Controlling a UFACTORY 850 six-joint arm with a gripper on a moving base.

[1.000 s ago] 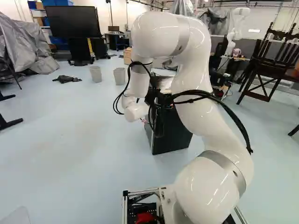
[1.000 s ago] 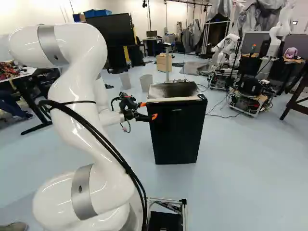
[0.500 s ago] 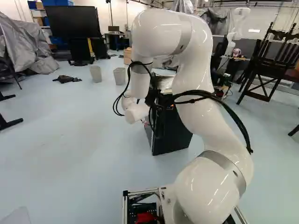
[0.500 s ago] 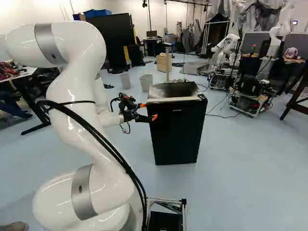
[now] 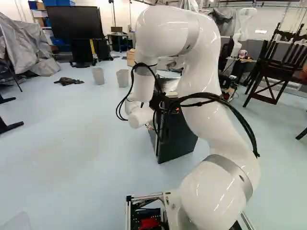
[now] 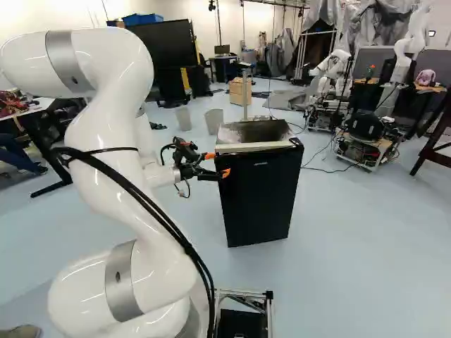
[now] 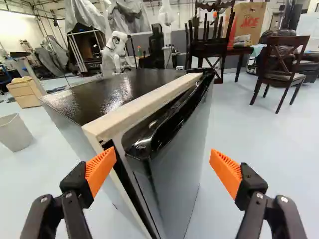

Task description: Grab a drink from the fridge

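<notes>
At the middle of the right base view, we see the black fridge (image 6: 257, 204) upright on the pale floor (image 6: 366, 239), with the hand (image 6: 217, 164) at its upper corner. We read the hand as released: in the wrist view its two fingers stand wide apart, the corner of the fridge door (image 7: 177, 174) lying between them. One orange pad (image 7: 101, 169) sits beside the dark gap between door and cabinet; whether it touches, we cannot tell. Its opposite pad (image 7: 227, 172) stands apart, outside the door's front. We note a cream strip (image 7: 144, 104) bordering the glossy top (image 7: 124, 89). Beyond the fridge, we find two grey bins (image 6: 214, 121) and a wooden box (image 6: 239, 91); farther right stands another robot (image 6: 334, 69).
</notes>
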